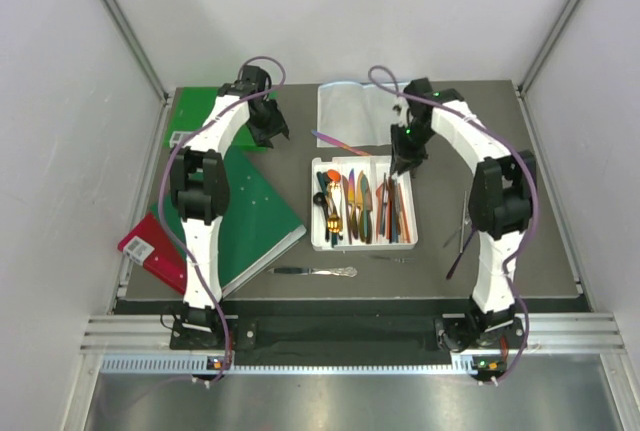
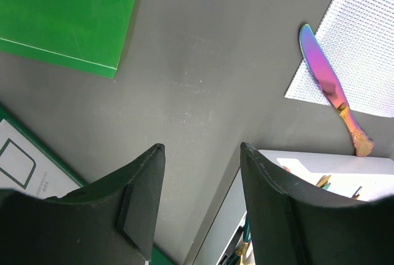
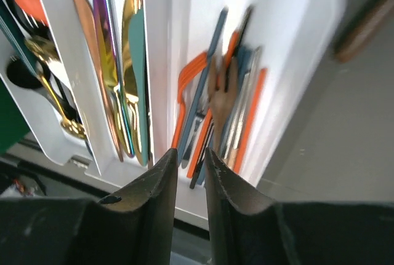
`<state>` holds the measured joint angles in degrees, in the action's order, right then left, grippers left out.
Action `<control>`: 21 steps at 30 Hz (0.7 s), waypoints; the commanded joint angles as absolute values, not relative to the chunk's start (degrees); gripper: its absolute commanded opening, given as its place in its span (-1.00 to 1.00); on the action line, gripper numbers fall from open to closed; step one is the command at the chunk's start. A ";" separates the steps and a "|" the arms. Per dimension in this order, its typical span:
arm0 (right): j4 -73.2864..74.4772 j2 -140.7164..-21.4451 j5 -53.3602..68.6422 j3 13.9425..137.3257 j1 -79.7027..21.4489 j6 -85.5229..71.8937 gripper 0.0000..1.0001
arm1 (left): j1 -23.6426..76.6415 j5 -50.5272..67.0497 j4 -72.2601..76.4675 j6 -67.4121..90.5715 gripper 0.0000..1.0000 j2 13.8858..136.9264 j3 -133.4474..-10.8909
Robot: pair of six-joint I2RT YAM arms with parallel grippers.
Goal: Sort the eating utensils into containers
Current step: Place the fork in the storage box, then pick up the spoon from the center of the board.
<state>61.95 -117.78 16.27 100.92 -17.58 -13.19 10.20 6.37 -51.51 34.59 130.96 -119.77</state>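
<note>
The white tray [image 1: 322, 241] in the middle of the table holds several utensils in its long compartments: gold and iridescent ones [image 3: 117, 74] on one side, orange, blue and silver ones [image 3: 237, 111] on the other. My right gripper [image 3: 191, 153] hovers over the tray's end [image 3: 308, 7], jaws slightly open and empty; a blurred brown piece [image 3: 221, 90] lies in the compartment below. My left gripper [image 2: 202, 148] is open and empty over bare table beside the tray's corner [image 2: 295, 159]. An iridescent knife [image 2: 329, 87] lies partly on a white mesh mat [image 2: 363, 37]. A silver utensil [image 1: 315, 271] lies near the front.
Green books [image 1: 245, 206] and a red one [image 1: 150, 248] lie left of the tray. Another slim utensil [image 1: 463, 223] lies by the right arm, and a small dark piece [image 1: 390, 258] sits just in front of the tray. White walls close in the table.
</note>
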 commanded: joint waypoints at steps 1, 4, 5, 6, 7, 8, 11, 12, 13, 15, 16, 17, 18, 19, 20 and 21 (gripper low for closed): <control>58.45 -113.11 9.85 109.50 -11.80 -14.15 -0.48 | 10.37 6.42 -50.71 34.98 0.15 128.58 -120.23; 60.02 -119.86 8.27 116.35 -8.63 -13.28 -0.45 | 10.37 6.59 -50.71 34.98 0.15 128.85 -120.94; 60.46 -124.23 7.83 118.63 -7.92 -12.92 -0.44 | 10.37 6.77 -50.71 34.98 0.15 128.93 -121.11; 60.73 -126.45 7.04 123.18 -7.30 -13.09 -0.39 | 10.46 6.77 -50.80 34.89 0.15 129.02 -121.37; 61.17 -128.65 6.77 125.75 -6.16 -13.10 -0.31 | 10.46 6.77 -51.06 34.89 0.15 129.20 -121.55; 62.39 -132.50 6.77 128.29 -5.72 -13.44 -0.31 | 10.46 6.77 -51.15 34.81 0.15 129.20 -121.81; 61.97 -136.22 6.42 132.71 -4.84 -13.80 -0.28 | 10.46 6.42 -51.77 34.54 0.15 129.11 -122.25; 61.53 -136.58 5.98 132.11 -4.75 -13.80 -0.28 | 10.46 6.15 -51.94 34.54 0.15 129.02 -122.17; 61.35 -137.02 5.98 131.66 -4.66 -13.62 -0.28 | 10.46 5.98 -51.94 34.45 0.15 128.94 -122.25; 61.44 -138.25 6.67 130.79 -4.83 -13.45 -0.28 | 10.37 5.98 -52.03 34.45 0.15 129.02 -122.17; 60.65 -138.08 7.03 129.48 -5.01 -13.36 -0.28 | 10.46 6.06 -52.03 34.54 0.15 129.02 -122.08; 59.34 -137.03 7.21 127.64 -5.10 -13.79 -0.28 | 10.46 6.15 -52.03 34.63 0.15 129.20 -122.08; 56.45 -136.15 7.56 123.44 -5.18 -14.06 -0.28 | 10.46 6.24 -52.03 34.80 0.15 129.11 -122.17; 54.77 -135.27 7.73 121.48 -5.19 -14.24 -0.28 | 10.46 6.41 -52.03 34.89 0.15 129.29 -122.17; 53.62 -133.96 8.00 119.81 -5.27 -14.67 -0.28 | 10.46 6.59 -51.94 34.98 0.15 129.29 -122.08; 52.92 -133.51 8.17 117.97 -5.45 -14.85 -0.28 | 10.46 6.68 -51.94 35.15 0.15 129.37 -122.17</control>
